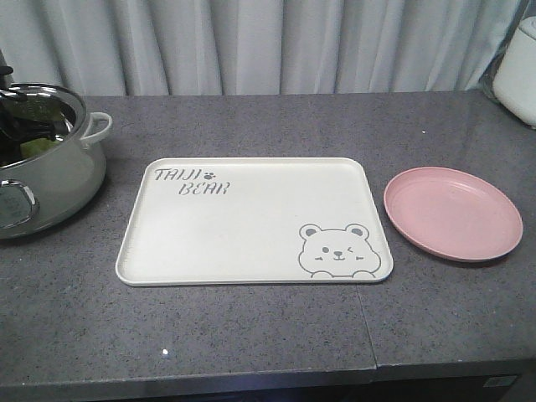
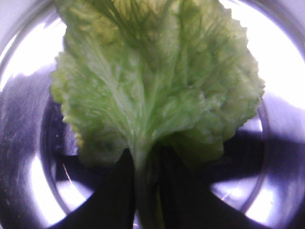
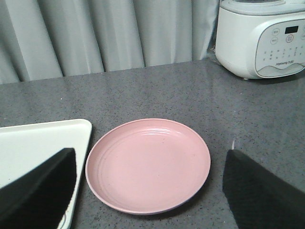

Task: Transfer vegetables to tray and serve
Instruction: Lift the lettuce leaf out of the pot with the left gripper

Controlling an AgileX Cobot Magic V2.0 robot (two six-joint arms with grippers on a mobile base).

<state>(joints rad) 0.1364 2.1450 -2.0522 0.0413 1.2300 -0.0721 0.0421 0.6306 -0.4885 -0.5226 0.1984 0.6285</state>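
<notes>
- Front view: a grey countertop (image 1: 251, 335) ran before a pale curtain (image 1: 251, 42). The cream tray (image 1: 243, 226) with its bear drawing lay flat in the middle, bare. A pink plate (image 1: 452, 213) sat just beside its right edge, apart from it.
- A pale pot (image 1: 67, 180) stood at the left, near the tray. Inside its rim a scrap of the green lettuce leaf (image 1: 38, 147) showed among dark shapes too unclear to name. A white rice cooker (image 1: 515, 71) stood at the far right.
- Left wrist view: the left gripper (image 2: 147, 191) pointed down into the pot's shiny steel bowl. Its two dark fingers (image 2: 114, 200) were pinched on the leaf's pale stem. The crinkly blade spread out ahead of them, hiding most of the pot's bottom.
- Right wrist view: the right gripper (image 3: 150, 157) hung above the counter, tilted down toward the plate. Its fingers (image 3: 43, 186) were spread wide and held nothing. The plate lay bare; the tray's corner showed at the left.
</notes>
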